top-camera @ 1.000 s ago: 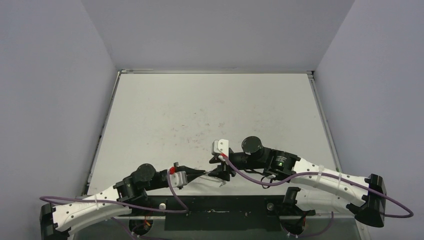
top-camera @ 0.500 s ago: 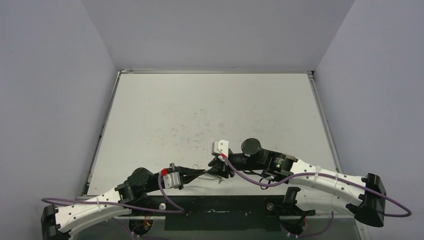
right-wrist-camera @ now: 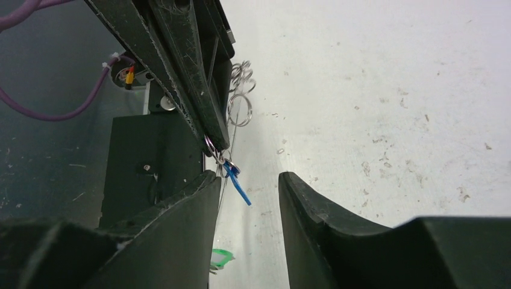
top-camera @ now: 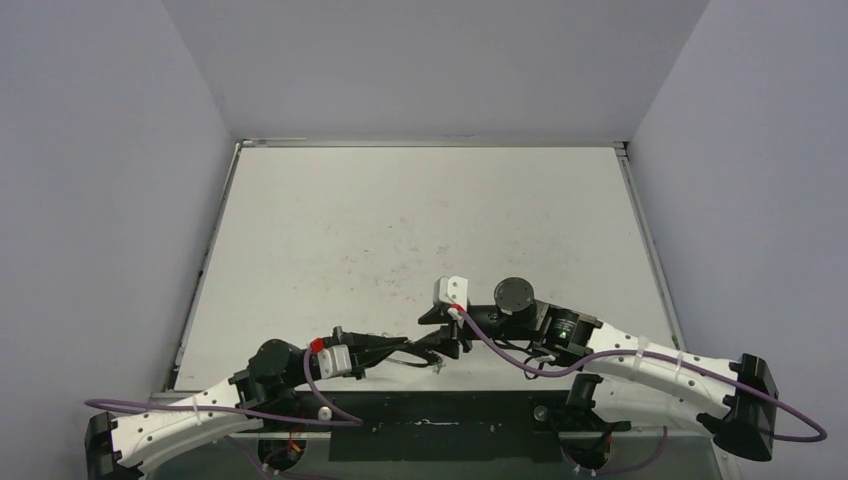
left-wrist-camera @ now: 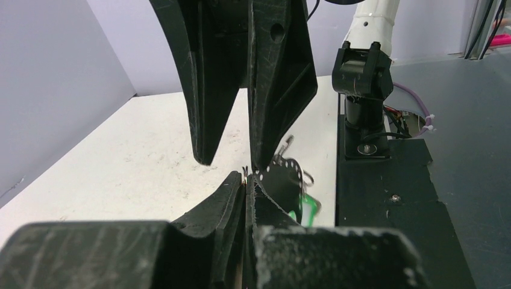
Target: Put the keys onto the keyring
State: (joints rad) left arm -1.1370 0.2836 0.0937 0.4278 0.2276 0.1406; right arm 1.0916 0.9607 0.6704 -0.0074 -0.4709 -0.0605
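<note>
High over the table (top-camera: 400, 220), left jaws clenched on the keyring (left-wrist-camera: 278, 164), right jaws released beside the blue key (right-wrist-camera: 239, 186).

Looks like a robotics lab cell: bare white table (top-camera: 420, 220) mid-frame, boxed by plain grey walls (top-camera: 430, 60), arms (top-camera: 650, 367) bolted to black plate (top-camera: 440, 437) along bottom edge.
</note>
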